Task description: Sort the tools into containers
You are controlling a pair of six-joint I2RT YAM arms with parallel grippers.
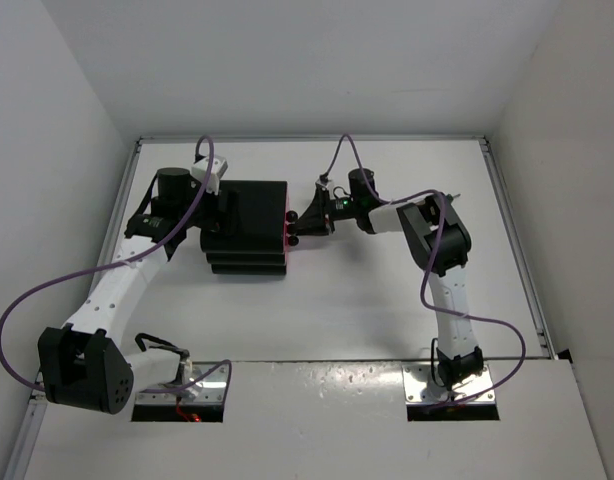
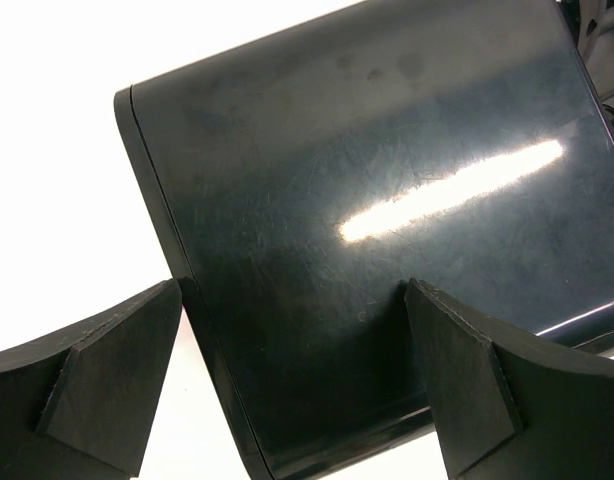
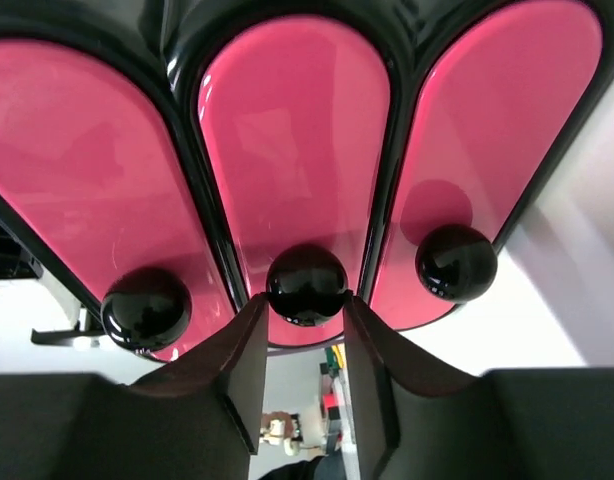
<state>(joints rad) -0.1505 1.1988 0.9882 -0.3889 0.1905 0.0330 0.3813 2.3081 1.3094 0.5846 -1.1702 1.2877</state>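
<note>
A: Pink drawer fronts filled the right wrist view. What was the right claw (image 3: pixel 304 302) doing there?

B: It was opening around the middle knob (image 3: pixel 307 278), fingertips at its lower sides. I judge the knob was its handle for pulling the middle drawer (image 3: pixel 297 140) out, since all three drawers sat shut.

A: Tight spot?

B: Yes. The outer knobs (image 3: pixel 145 308) stood just beside the fingers, so only a straight pull looked safe.

A: And the left claw (image 2: pixel 292 300)?

B: Released, jaws wide, straddling one edge of the cabinet (image 1: pixel 245 215). One finger was over the black top and the other hung off its side. Whether the pads touched, I couldn't tell. It was likely there to brace the cabinet against the pull.

A: The tools?

B: None showed plainly on the surface (image 1: pixel 367 310) from above. A few coloured specks between the right fingers were too small to name.

A: Room to move?

B: The cabinet sat left of centre, fronts facing the right arm. Bare surface lay between the fronts and that arm's elbow. I'd guess that was enough for a drawer to slide, if the arm folded back. The right rail (image 1: pixel 515 240) was well apart. On the other side the left arm crowded the cabinet, with the wall (image 1: pixel 57 120) near.
</note>
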